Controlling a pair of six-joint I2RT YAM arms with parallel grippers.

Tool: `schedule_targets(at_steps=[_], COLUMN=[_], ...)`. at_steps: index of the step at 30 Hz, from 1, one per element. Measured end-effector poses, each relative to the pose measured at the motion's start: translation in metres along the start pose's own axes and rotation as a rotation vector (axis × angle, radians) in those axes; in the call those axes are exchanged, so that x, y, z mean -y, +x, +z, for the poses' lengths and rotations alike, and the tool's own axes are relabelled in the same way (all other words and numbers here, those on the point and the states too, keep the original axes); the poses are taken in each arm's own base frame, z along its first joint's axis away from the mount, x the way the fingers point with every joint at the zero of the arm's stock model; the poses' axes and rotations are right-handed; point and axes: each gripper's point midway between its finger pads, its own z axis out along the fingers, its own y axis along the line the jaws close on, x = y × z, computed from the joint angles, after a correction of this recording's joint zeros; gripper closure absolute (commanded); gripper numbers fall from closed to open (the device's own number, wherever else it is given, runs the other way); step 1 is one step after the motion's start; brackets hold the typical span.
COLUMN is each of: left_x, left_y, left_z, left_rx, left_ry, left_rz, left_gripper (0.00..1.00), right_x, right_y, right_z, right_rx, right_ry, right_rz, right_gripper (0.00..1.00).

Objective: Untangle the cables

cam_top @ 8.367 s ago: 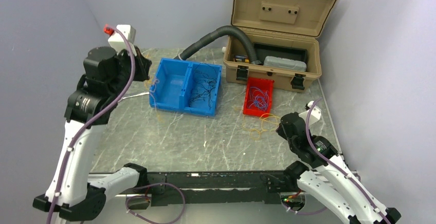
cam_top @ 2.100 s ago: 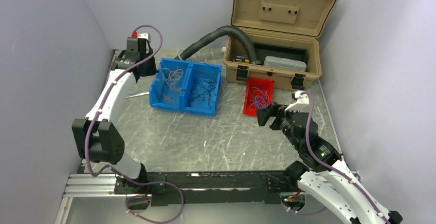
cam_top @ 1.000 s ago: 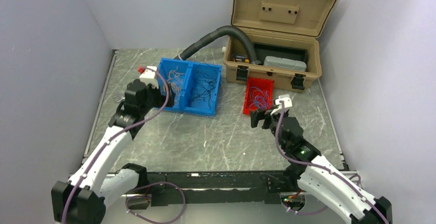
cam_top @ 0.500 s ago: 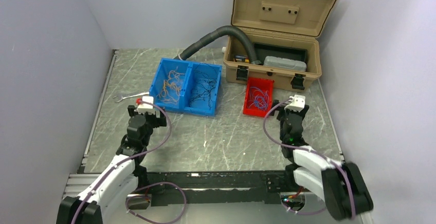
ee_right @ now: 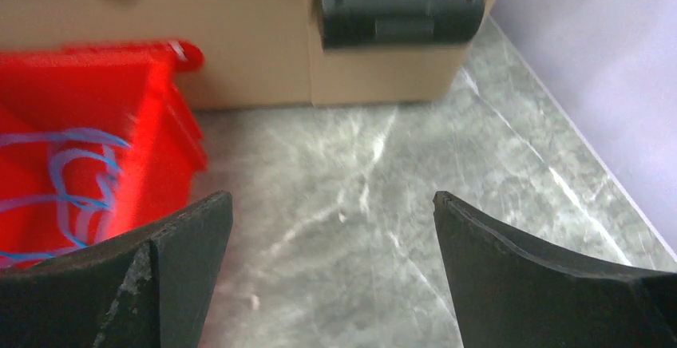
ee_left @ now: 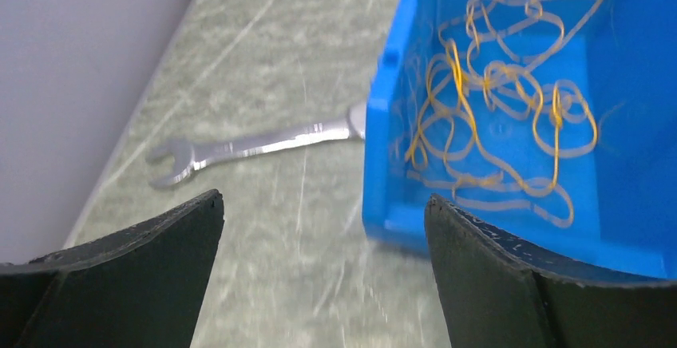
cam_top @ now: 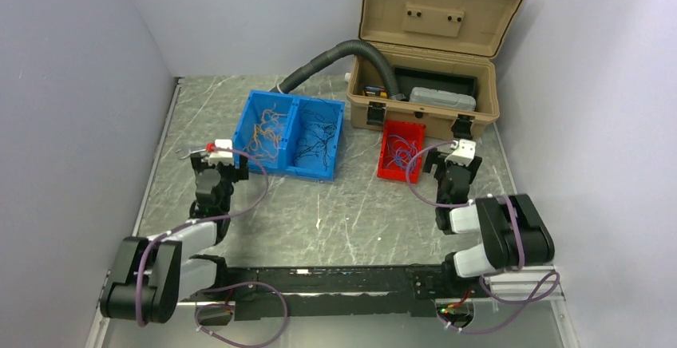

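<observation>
The cables lie sorted in bins. Yellow-orange cables point(cam_top: 267, 131) point(ee_left: 495, 116) fill the left half of the blue bin point(cam_top: 281, 164), and black ones point(cam_top: 315, 142) the right half. Blue cables point(cam_top: 399, 153) point(ee_right: 68, 184) lie in the red bin point(cam_top: 396, 174). My left gripper point(cam_top: 221, 171) point(ee_left: 323, 196) hovers low over the table just in front of the blue bin's left corner, open and empty. Open too, with only bare table between its fingers, my right gripper point(cam_top: 455, 166) point(ee_right: 333, 195) sits right of the red bin.
A tan toolbox point(cam_top: 427, 53) stands open at the back, with a grey corrugated hose point(cam_top: 335, 54) running into it. A steel wrench point(ee_left: 247, 144) point(cam_top: 194, 152) lies on the table left of the blue bin. Both arms reach forward low over the table.
Both arms have moved lower. The grippers have opened and are empty, and the cables in the bins have not moved.
</observation>
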Motion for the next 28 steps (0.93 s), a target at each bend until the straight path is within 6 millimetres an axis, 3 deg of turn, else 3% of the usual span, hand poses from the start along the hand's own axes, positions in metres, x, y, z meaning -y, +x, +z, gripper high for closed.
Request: schedule_targets(at_steps=[4,6,10,15,28], left_x=[-0.005,-0.010,-0.014,-0.012,-0.007], left_y=[-0.023,-0.017,0.020,0.006,0.003], left_z=[0.021,0.022,0.022,0.031,0.034], left_rx=[0.054,0.070,-0.034,-0.003,0.001], left_ry=[-0.015,-0.017,-0.006,0.006,0.035], left_rz=[-0.013,-0.021,-0.012,-0.027,-0.032], left_gripper=[0.01,0.01,0.01,0.01,0.01], right_x=[0.002,0.001,0.001,0.000,0.001], right_y=[0.033,0.032,0.024,0.021,0.020], right_z=[-0.001,0.001,0.004,0.006,0.008], right_rx=[-0.077,-0.071,-0.046,-0.040,-0.037], right_ry=[-0.012,-0.023,-0.022,-0.031,-0.030], right_rz=[-0.058,-0.057,-0.051,-0.048,-0.046], right_gripper=[0.00,0.00,0.00,0.00,0.00])
